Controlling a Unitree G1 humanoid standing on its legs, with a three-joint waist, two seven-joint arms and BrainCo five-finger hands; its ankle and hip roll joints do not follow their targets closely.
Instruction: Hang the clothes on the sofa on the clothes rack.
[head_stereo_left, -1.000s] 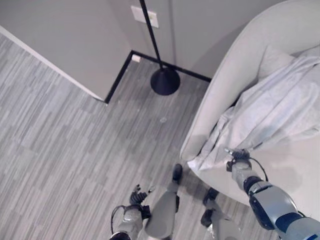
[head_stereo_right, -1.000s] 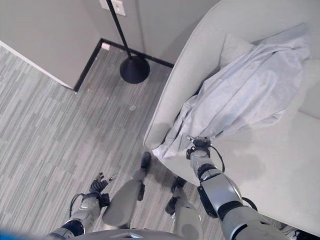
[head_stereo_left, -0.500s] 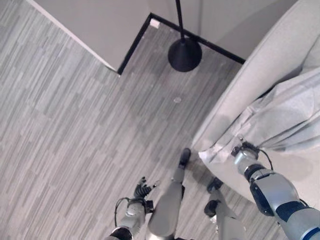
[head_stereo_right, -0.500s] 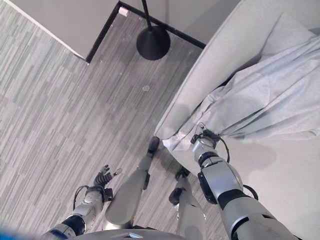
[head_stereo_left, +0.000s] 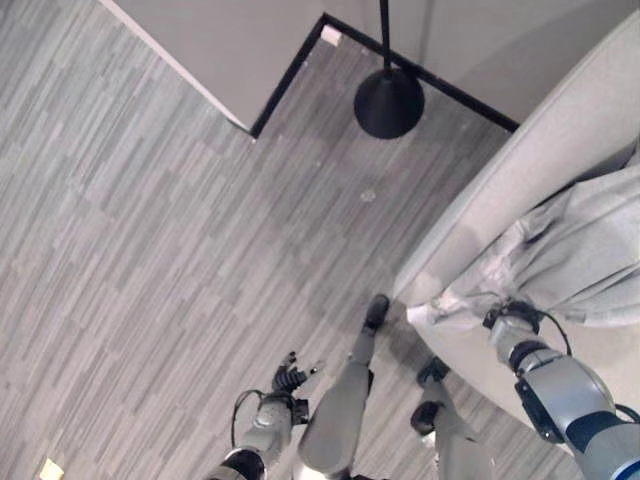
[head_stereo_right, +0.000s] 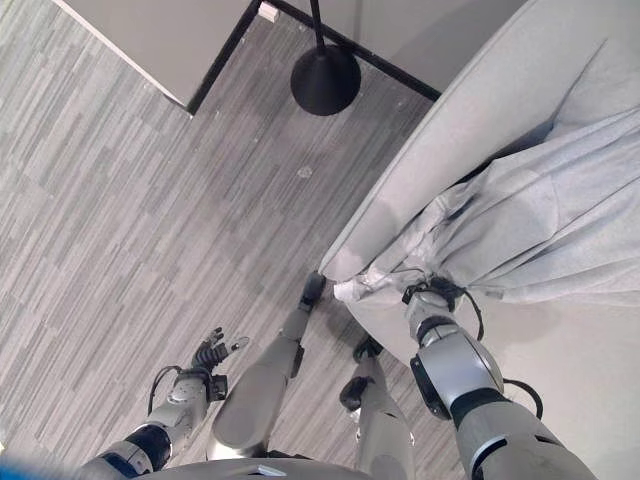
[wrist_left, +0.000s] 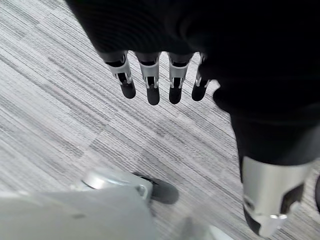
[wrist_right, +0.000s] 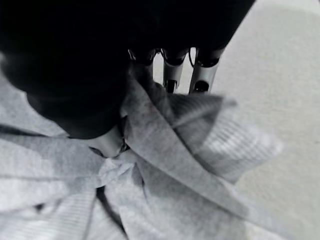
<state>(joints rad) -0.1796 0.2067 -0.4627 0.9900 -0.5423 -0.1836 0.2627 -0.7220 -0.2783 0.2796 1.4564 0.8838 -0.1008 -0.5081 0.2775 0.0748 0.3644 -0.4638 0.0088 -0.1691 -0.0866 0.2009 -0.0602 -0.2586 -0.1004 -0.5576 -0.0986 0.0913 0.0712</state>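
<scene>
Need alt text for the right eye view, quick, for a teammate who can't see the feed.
The right robot hand grips a bunched fold of the pale grey garment draped over the light sofa. The left robot hand hangs open above the striped grey floor, and a black round stand base sits near the wall.

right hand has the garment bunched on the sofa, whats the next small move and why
Probably lift the right hand up and away from the sofa: its fingers are pinched on the pale garment, which mostly drapes the cushions, while the rack's black base stands across the floor.

No text, label, number or sign can be read anywhere: not on the floor (head_stereo_left: 150, 250), the wall (head_stereo_left: 230, 40), the sofa (head_stereo_right: 470, 130) or the clothes (head_stereo_right: 520, 230).
</scene>
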